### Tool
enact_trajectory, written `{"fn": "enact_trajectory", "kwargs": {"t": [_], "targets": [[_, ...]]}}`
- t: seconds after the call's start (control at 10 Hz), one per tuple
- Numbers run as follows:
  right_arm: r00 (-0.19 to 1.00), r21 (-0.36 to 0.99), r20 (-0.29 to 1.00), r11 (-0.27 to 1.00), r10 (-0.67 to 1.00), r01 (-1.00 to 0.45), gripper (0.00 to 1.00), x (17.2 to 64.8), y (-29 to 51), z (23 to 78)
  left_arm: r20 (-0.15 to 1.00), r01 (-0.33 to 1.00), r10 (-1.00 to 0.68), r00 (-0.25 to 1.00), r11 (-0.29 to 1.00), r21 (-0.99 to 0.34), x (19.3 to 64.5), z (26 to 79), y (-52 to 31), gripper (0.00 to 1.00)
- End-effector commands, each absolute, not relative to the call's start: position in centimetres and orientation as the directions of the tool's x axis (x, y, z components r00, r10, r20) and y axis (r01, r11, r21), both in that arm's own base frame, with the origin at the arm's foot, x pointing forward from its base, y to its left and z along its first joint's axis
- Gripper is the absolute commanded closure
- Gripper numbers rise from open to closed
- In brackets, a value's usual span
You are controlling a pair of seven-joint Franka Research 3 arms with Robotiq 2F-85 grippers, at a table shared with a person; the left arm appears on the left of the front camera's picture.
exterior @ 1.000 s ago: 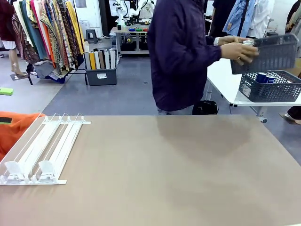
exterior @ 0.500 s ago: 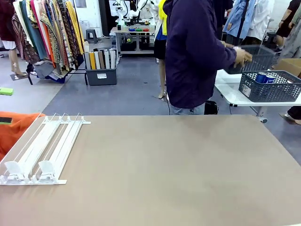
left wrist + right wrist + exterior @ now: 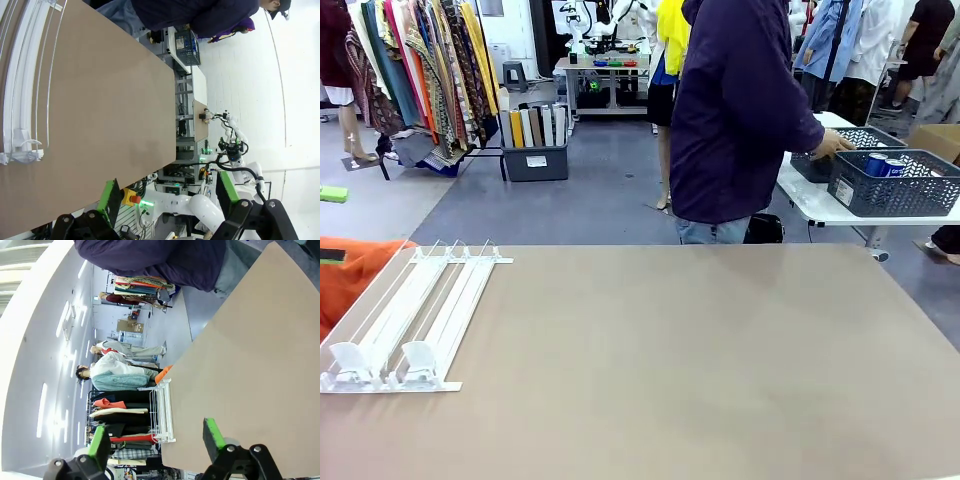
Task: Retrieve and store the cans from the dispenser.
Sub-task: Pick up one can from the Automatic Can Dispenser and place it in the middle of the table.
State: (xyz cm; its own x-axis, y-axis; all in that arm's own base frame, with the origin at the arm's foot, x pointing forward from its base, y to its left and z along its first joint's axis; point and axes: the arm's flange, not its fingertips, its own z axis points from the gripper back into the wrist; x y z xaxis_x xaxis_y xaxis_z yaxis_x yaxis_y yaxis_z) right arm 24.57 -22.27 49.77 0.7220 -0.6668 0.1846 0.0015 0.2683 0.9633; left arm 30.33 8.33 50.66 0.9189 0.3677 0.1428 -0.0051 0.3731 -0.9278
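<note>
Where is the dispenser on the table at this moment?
In the front view the dispenser lies flat at the table's left edge, beside an orange cloth.

The front camera faces across the table; both rolled wrist cameras share its dispenser corner.

A robotics lab set up in a garment-filled room, indicated by clothing racks, a far workbench carrying robot arms, a grey bin of fabric rolls and a bare test table.
</note>
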Motion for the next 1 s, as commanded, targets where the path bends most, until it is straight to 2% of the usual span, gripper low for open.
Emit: {"fn": "enact_trajectory", "kwargs": {"t": [0.0,0.9], "targets": [[0.712,0.964,0.21,0.262,-0.67,-0.038,0.0,24.86,-22.16,49.89,0.154,0.013,0.368,0.917,0.357,-0.934,30.36,50.71,8.33,0.0],[0.712,0.964,0.21,0.262,-0.67,-0.038,0.0,24.86,-22.16,49.89,0.154,0.013,0.368,0.917,0.357,-0.934,30.36,50.71,8.33,0.0]]}}
